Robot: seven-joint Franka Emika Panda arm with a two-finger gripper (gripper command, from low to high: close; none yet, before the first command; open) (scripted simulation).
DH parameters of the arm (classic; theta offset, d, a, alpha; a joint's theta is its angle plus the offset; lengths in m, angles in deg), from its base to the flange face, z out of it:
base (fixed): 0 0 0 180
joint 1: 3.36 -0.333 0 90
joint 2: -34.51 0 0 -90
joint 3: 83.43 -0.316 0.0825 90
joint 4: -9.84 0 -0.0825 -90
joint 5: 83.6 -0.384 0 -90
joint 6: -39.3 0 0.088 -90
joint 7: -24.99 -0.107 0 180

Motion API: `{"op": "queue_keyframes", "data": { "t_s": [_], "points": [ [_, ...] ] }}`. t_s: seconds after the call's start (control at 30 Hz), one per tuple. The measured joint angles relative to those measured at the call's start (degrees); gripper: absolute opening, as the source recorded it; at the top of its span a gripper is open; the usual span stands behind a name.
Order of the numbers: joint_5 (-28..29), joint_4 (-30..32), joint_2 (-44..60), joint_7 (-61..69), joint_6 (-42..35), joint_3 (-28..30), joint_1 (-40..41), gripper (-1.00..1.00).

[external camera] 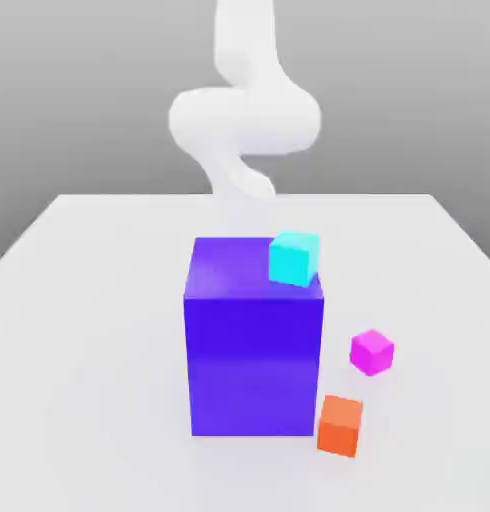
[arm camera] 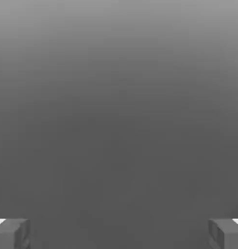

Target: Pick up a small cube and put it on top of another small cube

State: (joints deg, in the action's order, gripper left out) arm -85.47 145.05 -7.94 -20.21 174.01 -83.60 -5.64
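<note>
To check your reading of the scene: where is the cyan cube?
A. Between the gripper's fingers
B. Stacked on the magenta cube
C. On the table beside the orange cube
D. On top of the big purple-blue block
D: the cyan cube rests on the top corner of the purple-blue block.

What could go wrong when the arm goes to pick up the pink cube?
1. The pink cube lies close to the big purple block, so an open finger coming down may strike the block.
2. The orange cube lies nearby, apart from the pink cube; a sloppy approach could push it away.
3. The cyan cube sits at the block's top corner, and a bump to the block might knock it off.
</note>
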Motion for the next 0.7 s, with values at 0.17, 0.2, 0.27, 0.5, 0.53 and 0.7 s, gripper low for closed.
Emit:
{"op": "queue_keyframes", "data": {
  "t_s": [0.17,0.2,0.27,0.5,0.53,0.7],
  "points": [
    [-3.5,7.0,7.0,1.0,6.0,-1.5,-4.8,0.0],
    [-4.1,8.4,8.4,1.2,7.1,-1.9,-5.7,0.0],
    [-5.2,11.1,11.1,1.4,9.4,-2.9,-7.7,0.0],
    [-8.4,20.6,20.5,1.5,17.5,-7.7,-14.2,0.0],
    [-8.8,21.9,21.9,1.4,18.7,-8.5,-15.1,0.0],
    [-9.6,28.8,28.4,0.3,24.6,-12.8,-19.4,0.0]
  ]
}}
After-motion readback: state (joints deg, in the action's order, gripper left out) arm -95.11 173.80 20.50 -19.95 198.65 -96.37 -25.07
